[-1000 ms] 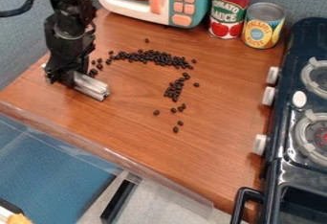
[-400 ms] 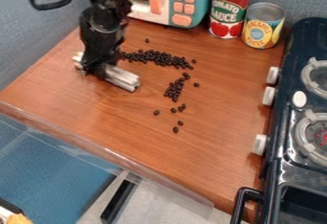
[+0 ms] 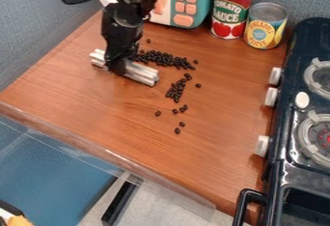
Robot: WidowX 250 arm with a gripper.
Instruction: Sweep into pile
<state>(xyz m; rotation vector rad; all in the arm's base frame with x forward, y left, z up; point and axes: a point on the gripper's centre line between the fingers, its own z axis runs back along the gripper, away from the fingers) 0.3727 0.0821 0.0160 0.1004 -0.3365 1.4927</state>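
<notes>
Beneath the gripper (image 3: 116, 67), in the camera view, spreads a brown wooden counter (image 3: 97, 119) with visible grain and a soft sheen. The gripper is pinching a silvery, ridged bar (image 3: 143, 75) near its middle, holding it low over the wood, one end pointing toward the upper left and the other toward the lower right. Just right of the gripper, partly behind the arm (image 3: 122, 24), dark beans (image 3: 161, 59) lie in a dense band; a smaller cluster sits farther right, past the bar's near end, and a few strays trail down toward the counter's near edge. Beyond the gripper, at the back, stand a teal and white toy microwave (image 3: 195, 3) with orange buttons, then a red can (image 3: 230, 10) and a yellow can (image 3: 266, 26) side by side. Well to the right of the gripper is a dark blue stove (image 3: 279, 138) with white knobs and a black handle (image 3: 248, 196). A blue-grey wall (image 3: 38, 17) rises behind and left of the gripper. Well below the gripper, a clear strip (image 3: 77, 137) runs along the counter's edge, with a blue surface (image 3: 58, 176) and pale floor (image 3: 168, 205) beyond it.
</notes>
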